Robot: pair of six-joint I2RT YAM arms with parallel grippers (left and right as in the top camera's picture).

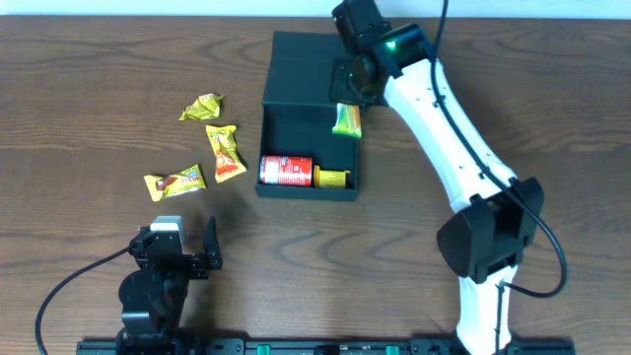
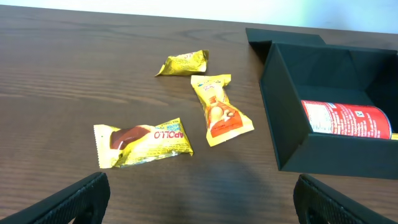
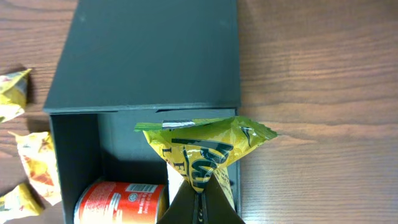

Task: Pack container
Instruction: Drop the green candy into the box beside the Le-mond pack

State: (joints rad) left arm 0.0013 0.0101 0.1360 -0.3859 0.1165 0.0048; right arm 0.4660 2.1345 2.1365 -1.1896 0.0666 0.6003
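Two pincers are in view. The right pincer (image 3: 199,200) is clamped tight on one end of a yellow-green snack packet (image 3: 202,149), held over the far right corner of the container (image 1: 262,148), close to its right wall. The left pincer (image 2: 205,202) gapes fully and holds nothing, well above bare tabletop (image 1: 89,59) near the front edge.

The container sits mid-tabletop, its lid (image 1: 301,64) folded flat behind. A red can (image 1: 286,172) and a small yellow packet (image 1: 333,178) lie along the near wall, and the far left floor is bare. Three loose packets (image 1: 225,150) lie to its left.
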